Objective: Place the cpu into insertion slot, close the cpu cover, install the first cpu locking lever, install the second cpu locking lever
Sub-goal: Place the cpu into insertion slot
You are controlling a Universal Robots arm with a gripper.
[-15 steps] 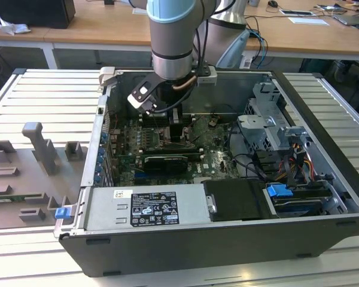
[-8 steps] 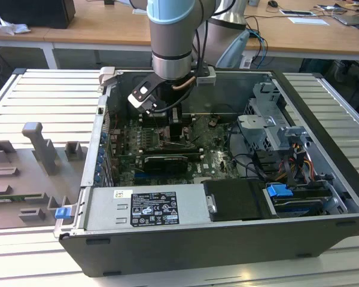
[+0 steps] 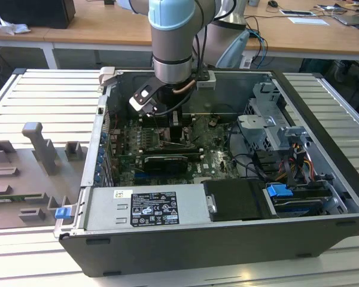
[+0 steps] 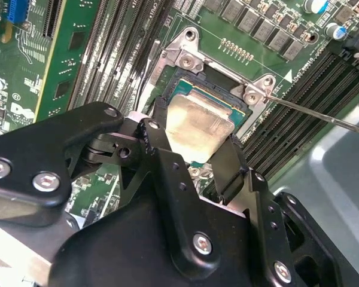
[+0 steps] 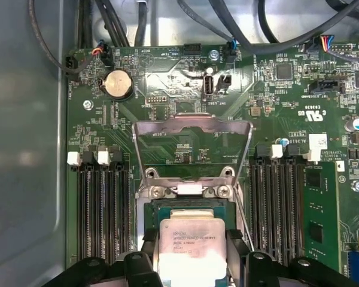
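the cpu [image 5: 191, 239] is clamped by two opposite edges between the black fingers [image 5: 148, 248] of the gripper [image 5: 192, 254], whose jaws are spread wide against the chip. in both wrist views it is seen silvery top up, held directly over the insertion slot [image 5: 191, 206]; whether it is seated cannot be told. the cpu cover [image 5: 192, 149] is swung open, raised on its hinge on the side of the slot away from the gripper. a thin locking lever [image 4: 323, 116] is angled away from the slot's corner. memory slots [image 5: 102, 209] flank the socket. in the exterior view the arm [image 3: 173, 42] is reached down into the open computer case [image 3: 167, 263].
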